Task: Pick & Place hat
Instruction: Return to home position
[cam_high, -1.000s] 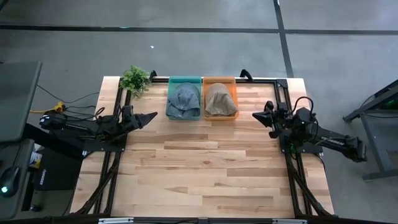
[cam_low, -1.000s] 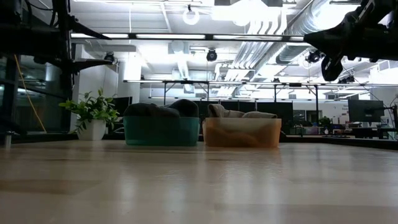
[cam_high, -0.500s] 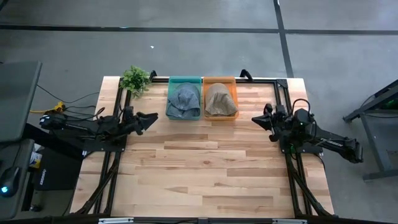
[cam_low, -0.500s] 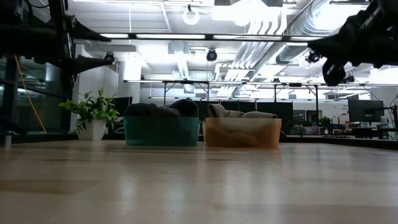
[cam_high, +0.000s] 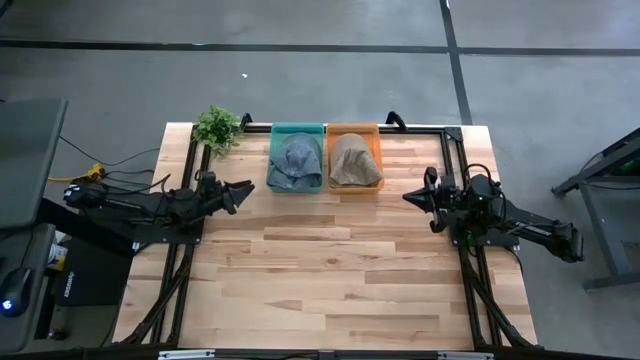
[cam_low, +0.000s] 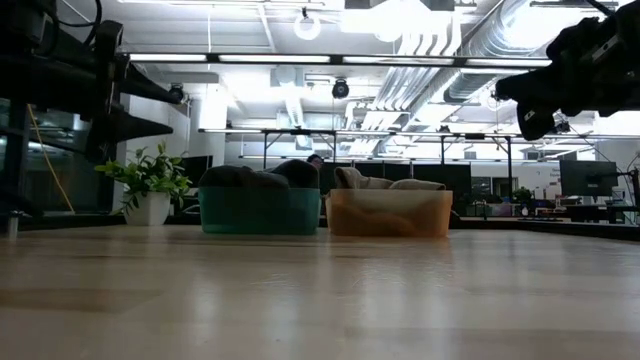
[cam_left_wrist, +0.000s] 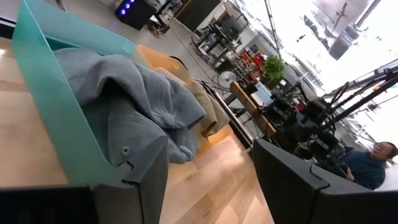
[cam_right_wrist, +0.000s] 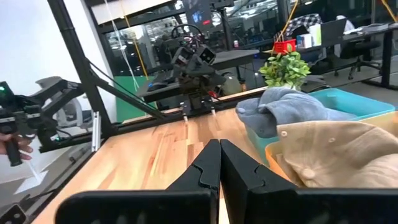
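Retreat looks like all that remains for me. My left gripper (cam_high: 243, 189) hangs at the left side of the light wooden table (cam_high: 330, 270), fingers spread apart. Ahead of them the soft blue-grey fabric cap (cam_high: 295, 160) lies heaped in the translucent green plastic bin (cam_high: 297, 128). Just beside it, the tan fabric cap (cam_high: 352, 158) fills the orange plastic bin (cam_high: 353, 128). My right gripper (cam_high: 410, 197), fingers pressed together, points toward the bins from the right. Both hold nothing and stand about equally near.
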